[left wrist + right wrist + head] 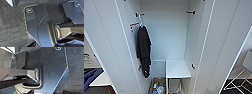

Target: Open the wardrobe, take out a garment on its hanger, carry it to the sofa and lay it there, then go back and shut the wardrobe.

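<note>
Whether either set of jaws is apart or together I cannot tell; both wrist views look down past the robot's own dark plate onto grey carpet, which suggests the arms hang low and idle. Ahead, the wardrobe stands with both doors swung wide, so its inside is open to reach. A black long-sleeved garment hangs from a hook on the left wall, kept off the low white shelf and the small items on the wardrobe floor; no white garment hangs inside, and the black hook on the right wall is bare.
</note>
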Robot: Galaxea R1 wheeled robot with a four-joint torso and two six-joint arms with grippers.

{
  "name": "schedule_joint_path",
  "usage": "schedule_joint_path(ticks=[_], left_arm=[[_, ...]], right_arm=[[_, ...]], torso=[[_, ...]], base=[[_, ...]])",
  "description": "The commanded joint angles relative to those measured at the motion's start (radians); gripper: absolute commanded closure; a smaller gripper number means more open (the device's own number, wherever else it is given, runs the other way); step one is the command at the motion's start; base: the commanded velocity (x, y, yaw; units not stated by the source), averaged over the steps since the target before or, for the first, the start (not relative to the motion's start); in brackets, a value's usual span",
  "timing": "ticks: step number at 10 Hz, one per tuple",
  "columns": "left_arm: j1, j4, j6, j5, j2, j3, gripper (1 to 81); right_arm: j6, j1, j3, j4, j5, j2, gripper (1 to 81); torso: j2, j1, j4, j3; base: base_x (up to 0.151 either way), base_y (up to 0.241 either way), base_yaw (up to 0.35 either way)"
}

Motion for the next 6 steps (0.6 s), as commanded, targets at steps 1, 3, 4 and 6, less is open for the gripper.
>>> schedule_joint_path(ticks=[1,3,4,6], left_arm=[[-0.037,0.005,0.003,0.053,-0.003,-0.005,1.0],[-0.036,0.005,0.003,0.053,-0.003,-0.005,1.0],[-0.037,0.005,0.003,0.053,-0.001,-0.005,1.0],[-0.037,0.005,0.003,0.053,-0.001,-0.004,1.0]], right_arm=[[-0.004,0.027,0.006,-0.002,-0.045,0.0,1.0],[-0.004,0.03,0.012,-0.001,-0.044,0.0,1.0],[-0.004,0.03,0.015,-0.001,-0.044,0.0,1.0],[-0.004,0.029,0.019,-0.001,-0.042,-0.003,1.0]], torso=[[0.0,0.0,0.0,0.0],[0.0,0.0,0.0,0.0],[0.0,0.001,0.0,0.0],[0.0,0.002,0.0,0.0]], base=[[0.132,0.0,0.0],[0.107,0.0,0.0],[0.066,0.0,0.0],[0.0,0.0,0.0]])
